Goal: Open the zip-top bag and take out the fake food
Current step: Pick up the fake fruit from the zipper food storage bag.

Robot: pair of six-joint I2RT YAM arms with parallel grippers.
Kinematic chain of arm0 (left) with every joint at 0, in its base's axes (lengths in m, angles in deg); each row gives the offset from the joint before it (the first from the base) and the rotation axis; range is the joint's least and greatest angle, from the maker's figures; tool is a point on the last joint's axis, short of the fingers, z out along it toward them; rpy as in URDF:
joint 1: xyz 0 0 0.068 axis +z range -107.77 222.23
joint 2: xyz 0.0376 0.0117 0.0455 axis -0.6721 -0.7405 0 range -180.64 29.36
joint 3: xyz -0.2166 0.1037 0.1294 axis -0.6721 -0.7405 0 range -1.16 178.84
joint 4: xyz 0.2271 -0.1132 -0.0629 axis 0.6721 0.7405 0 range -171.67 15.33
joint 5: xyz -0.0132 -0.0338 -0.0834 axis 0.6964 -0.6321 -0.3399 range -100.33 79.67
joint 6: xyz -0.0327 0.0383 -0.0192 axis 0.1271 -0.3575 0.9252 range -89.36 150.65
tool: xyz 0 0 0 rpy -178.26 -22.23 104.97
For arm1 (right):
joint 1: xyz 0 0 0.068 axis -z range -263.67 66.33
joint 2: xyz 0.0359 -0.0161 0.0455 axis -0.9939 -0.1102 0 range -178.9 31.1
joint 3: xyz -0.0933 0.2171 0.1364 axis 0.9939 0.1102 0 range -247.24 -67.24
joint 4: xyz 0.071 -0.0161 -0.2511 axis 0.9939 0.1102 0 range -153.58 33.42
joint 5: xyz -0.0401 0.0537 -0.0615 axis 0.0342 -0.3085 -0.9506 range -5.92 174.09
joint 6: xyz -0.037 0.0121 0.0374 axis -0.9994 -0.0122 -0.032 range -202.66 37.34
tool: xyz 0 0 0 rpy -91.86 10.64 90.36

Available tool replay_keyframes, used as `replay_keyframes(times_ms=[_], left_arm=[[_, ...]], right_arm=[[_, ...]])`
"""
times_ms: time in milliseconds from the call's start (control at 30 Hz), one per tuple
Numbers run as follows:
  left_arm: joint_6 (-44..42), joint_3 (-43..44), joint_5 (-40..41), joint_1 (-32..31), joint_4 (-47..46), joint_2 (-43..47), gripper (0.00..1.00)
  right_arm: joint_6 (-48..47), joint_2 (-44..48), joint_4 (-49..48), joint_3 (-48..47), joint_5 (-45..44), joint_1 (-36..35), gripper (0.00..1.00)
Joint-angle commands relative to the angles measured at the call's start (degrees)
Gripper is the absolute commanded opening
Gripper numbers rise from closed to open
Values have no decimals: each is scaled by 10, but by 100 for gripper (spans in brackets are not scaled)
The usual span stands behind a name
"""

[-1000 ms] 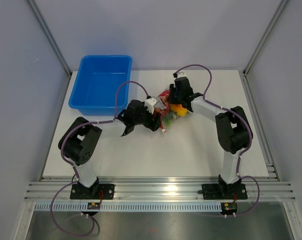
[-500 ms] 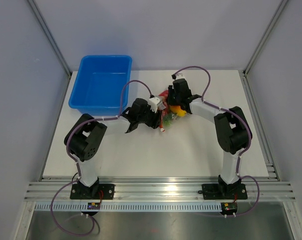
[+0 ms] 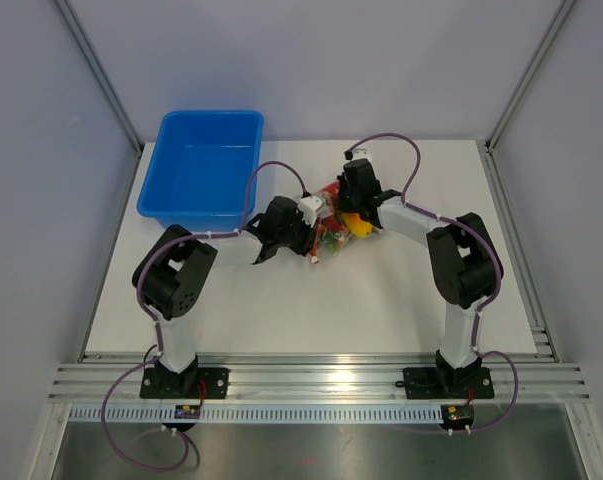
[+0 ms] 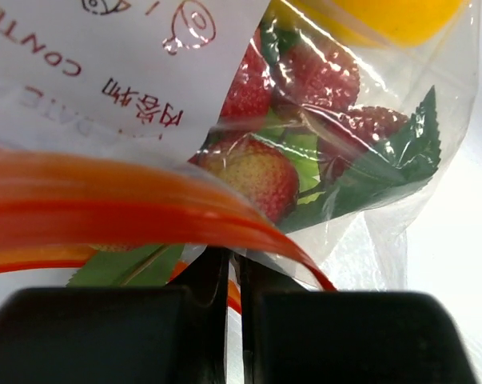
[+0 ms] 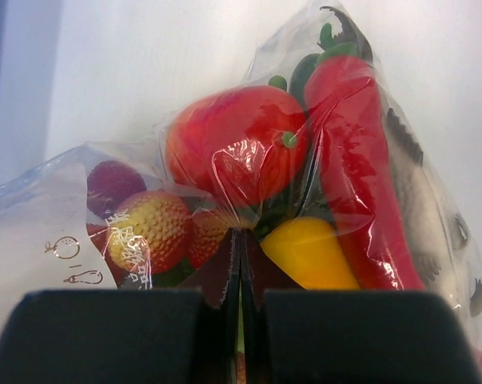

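The zip-top bag (image 3: 333, 224) lies mid-table between both arms, clear plastic with an orange zip strip (image 4: 105, 216) and a white printed label (image 4: 105, 64). The fake food is inside it: strawberries (image 4: 256, 172), a red tomato (image 5: 233, 144), a red chili (image 5: 356, 176) and a yellow piece (image 5: 308, 252). My left gripper (image 4: 234, 260) (image 3: 318, 238) is shut in the bag's open mouth. From the far side, my right gripper (image 5: 241, 236) (image 3: 344, 212) is shut on a fold of the bag's film over the food.
A blue plastic tub (image 3: 211, 116) stands at the back left of the white table (image 3: 281, 300). Grey walls close the table in on three sides, and a metal rail (image 3: 311, 380) runs along the near edge.
Both grippers have closed at the bag. The left gripper moved down a little and its elbow swung inward. The bag shifted slightly.
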Motion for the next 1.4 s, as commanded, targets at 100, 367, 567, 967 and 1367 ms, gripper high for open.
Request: replay_keyframes(times_ms=[100,367,567,967,1367], left_arm=[[-39,-6,28,-4,-12,71,0],[-88,-11,127,-1,33,126,0],[-134,-2,213,3,72,147,0],[-183,-33,278,4,68,234,0],[-119,-72,206,62,48,366,0]], right_arm=[[1,21,30,10,-73,-7,0],[-4,32,32,21,-111,4,0],[-9,39,28,26,-125,7,0],[-12,41,29,27,-144,8,0],[-11,38,29,24,-136,8,0]])
